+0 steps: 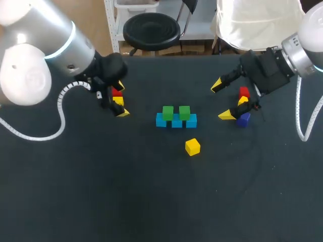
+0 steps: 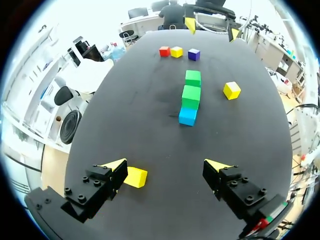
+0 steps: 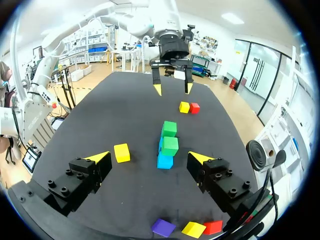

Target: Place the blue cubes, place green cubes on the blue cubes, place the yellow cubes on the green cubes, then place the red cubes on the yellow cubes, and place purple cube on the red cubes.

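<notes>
Three blue cubes point(image 1: 176, 122) form a row at mid-table, with two green cubes point(image 1: 168, 112) on top. A lone yellow cube point(image 1: 192, 146) lies just in front of them. My left gripper point(image 1: 121, 99) hangs open over a red cube point(image 1: 117, 92) and a yellow cube point(image 1: 118, 101). In the left wrist view that yellow cube point(image 2: 136, 177) lies against one finger's inner side, with the open gripper point(image 2: 166, 164) facing the stack point(image 2: 190, 97). My right gripper point(image 1: 222, 101) is open, right of the stack point(image 3: 168, 145); its fingers point(image 3: 149, 157) hold nothing.
Under the right wrist sit a red cube point(image 1: 244, 93), a yellow cube point(image 1: 243, 101) and a purple cube point(image 1: 244, 119), which show in the right wrist view as the purple cube point(image 3: 163, 227), yellow cube point(image 3: 193, 229) and red cube point(image 3: 212, 227). Dark tabletop point(image 1: 151, 191) stretches in front.
</notes>
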`<state>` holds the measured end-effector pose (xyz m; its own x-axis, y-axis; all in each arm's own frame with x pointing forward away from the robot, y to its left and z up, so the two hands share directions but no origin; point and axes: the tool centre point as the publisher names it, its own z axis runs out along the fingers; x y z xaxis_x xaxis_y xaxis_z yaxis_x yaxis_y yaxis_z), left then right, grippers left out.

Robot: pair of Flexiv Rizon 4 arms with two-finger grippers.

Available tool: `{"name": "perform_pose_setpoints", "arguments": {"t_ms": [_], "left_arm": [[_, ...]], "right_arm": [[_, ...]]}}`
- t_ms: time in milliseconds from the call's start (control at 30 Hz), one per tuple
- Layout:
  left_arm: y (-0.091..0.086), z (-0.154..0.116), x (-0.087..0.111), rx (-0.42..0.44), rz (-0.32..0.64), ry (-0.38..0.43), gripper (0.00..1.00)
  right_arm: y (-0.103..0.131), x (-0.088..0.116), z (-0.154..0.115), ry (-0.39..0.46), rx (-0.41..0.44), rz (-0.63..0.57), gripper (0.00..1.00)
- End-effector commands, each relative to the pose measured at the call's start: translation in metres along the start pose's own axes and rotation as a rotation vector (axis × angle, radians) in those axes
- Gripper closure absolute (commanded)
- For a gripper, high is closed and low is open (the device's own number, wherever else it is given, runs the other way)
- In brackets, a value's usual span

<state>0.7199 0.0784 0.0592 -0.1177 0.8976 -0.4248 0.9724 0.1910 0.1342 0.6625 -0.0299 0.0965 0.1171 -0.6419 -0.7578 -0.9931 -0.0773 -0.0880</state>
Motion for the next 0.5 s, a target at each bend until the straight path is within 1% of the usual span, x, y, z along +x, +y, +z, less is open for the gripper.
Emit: {"name": "perform_pose_setpoints", "arguments": {"t_ms": [33, 233, 500], "left_arm": [[-0.0015, -0.0125, 0.0016, 0.001, 0.023, -0.012, 0.0], [-0.008, -0.0196, -0.0016, 0.008, 0.034, -0.048, 0.0], [-0.008, -0.0196, -0.0016, 0.008, 0.034, -0.048, 0.0]], "right_arm": [[0.0003, 0.0003, -0.0001, -0.002, 0.0, -0.001, 0.0], [0.0003, 0.0003, -0.0001, -0.002, 0.0, -0.001, 0.0], [0.0003, 0.0003, -0.0001, -0.002, 0.0, -0.001, 0.0]]}}
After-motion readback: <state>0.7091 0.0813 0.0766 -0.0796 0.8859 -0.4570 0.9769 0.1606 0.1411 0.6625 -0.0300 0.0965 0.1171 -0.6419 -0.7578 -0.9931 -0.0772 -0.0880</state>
